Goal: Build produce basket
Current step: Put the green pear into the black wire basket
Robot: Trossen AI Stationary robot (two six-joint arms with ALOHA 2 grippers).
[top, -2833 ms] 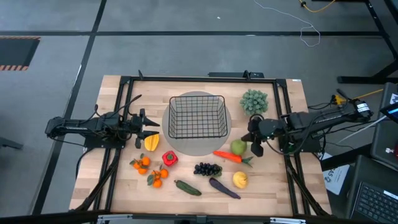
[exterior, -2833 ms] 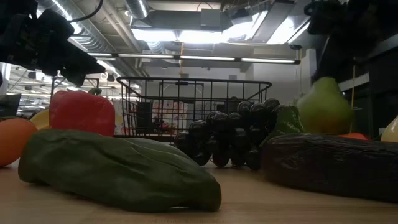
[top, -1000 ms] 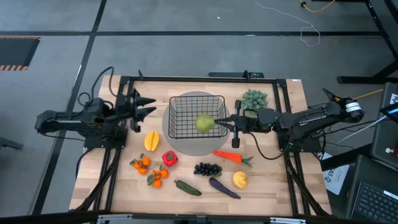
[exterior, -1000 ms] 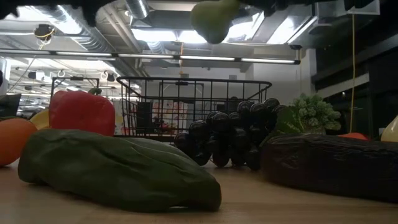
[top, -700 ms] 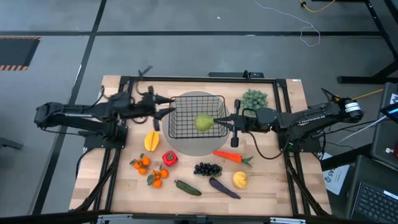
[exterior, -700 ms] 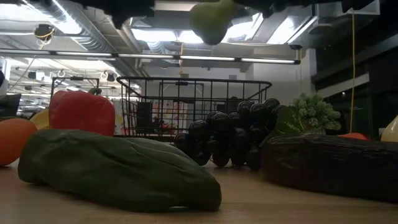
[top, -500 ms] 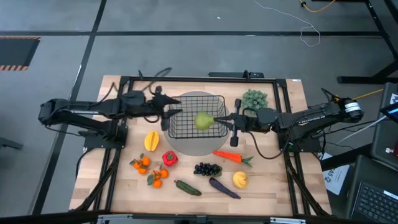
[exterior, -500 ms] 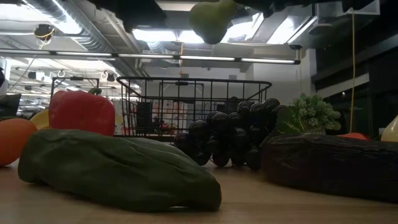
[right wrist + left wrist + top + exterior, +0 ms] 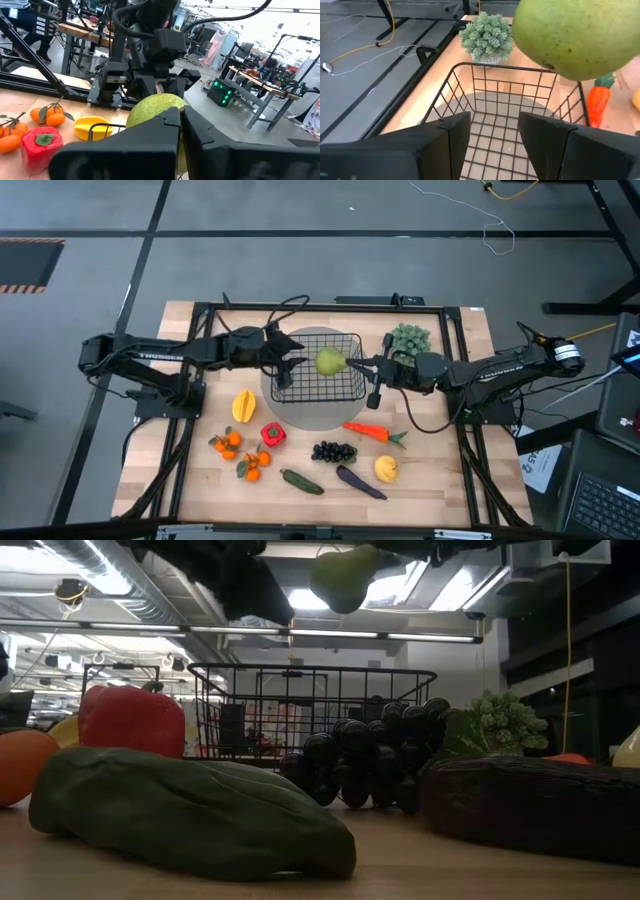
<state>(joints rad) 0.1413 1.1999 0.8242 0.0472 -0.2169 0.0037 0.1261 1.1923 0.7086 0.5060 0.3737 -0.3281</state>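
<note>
High view: the right end effector [image 9: 347, 363] pinches the green pear [image 9: 329, 362] above the basket [image 9: 318, 370]; the left end effector [image 9: 292, 360], spread, faces it.

Low view: the pear hangs clear above the basket's rim.

Left wrist view: the pear sits just beyond its parted fingers [image 9: 454, 135].

The space above the basket [image 9: 317, 367] is crowded: the green fruit [image 9: 330, 362] is held over it by the right claw [image 9: 352, 365], and the left claw [image 9: 288, 360], fingers parted, is reached in from the opposite rim. The basket's floor is seen unoccupied beneath them.
</note>
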